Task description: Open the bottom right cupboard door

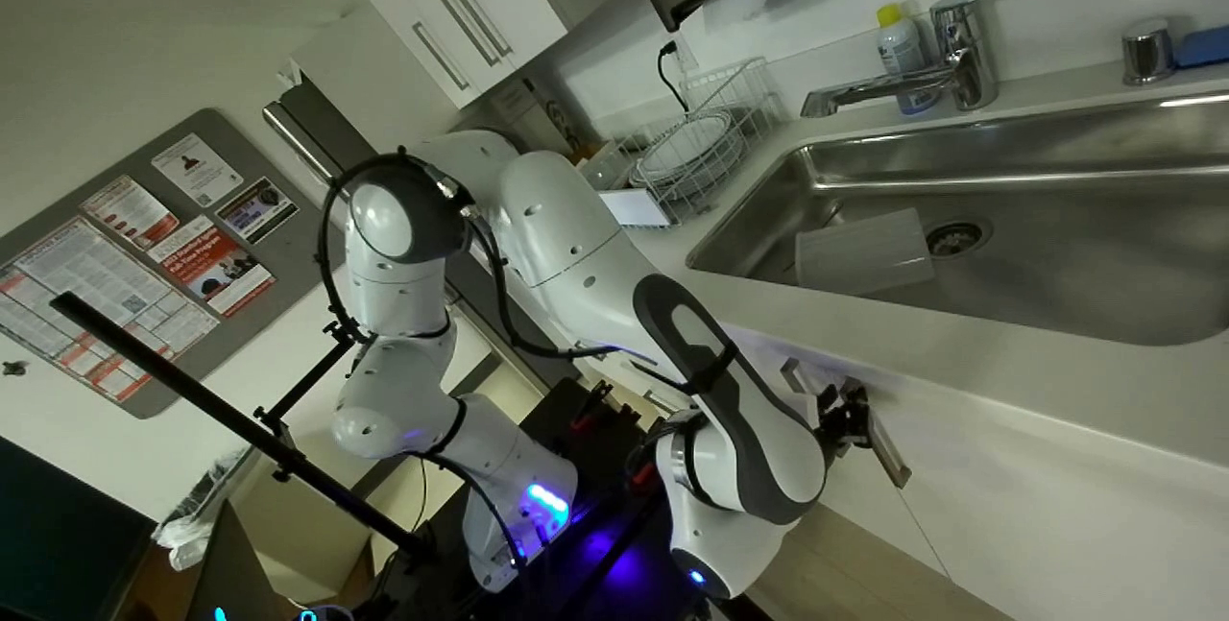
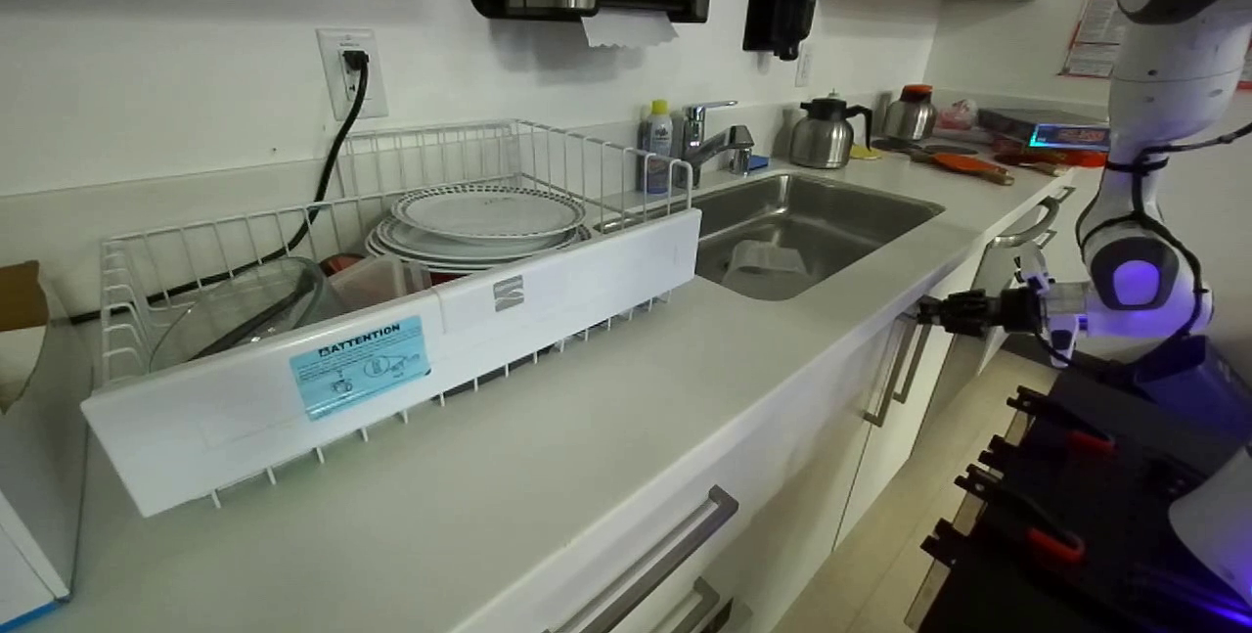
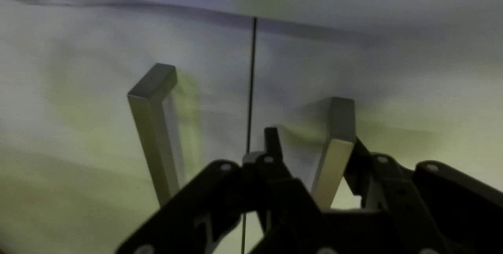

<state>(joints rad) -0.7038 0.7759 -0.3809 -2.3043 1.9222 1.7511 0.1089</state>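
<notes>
Your gripper [image 3: 314, 142] is about half open and closing, its fingers [image 3: 272, 144] straddling the handle [image 3: 337, 156] near the top end; nothing is gripped. In the wrist view that handle sits at 4 o'clock, on the right door [image 3: 424, 101], which fills the 3 o'clock side. The finger on the handle's 9 o'clock side has a clear gap to it. The finger on its 3 o'clock side is just beside it and partly hidden, so you can't tell whether it touches. The seam [image 3: 252, 77] runs from 12 to 6 as a thin line, so the door looks closed, and the twin handle [image 3: 153, 136] is well apart, between 8 and 9. In an exterior view you find the gripper at 3 o'clock, just under the edge of the counter [image 2: 587, 418].

By the look of it, you're at the grasp, with the pull not yet begun. Next, you probably want to ease a touch toward 3 o'clock to centre the handle, and keep bringing the fingers together. How deep the tips reach is hard to judge; too shallow and they could slip off. Once the hold is firm, draw straight back, then arc toward 3 o'clock, where the hinge likely is.
</notes>
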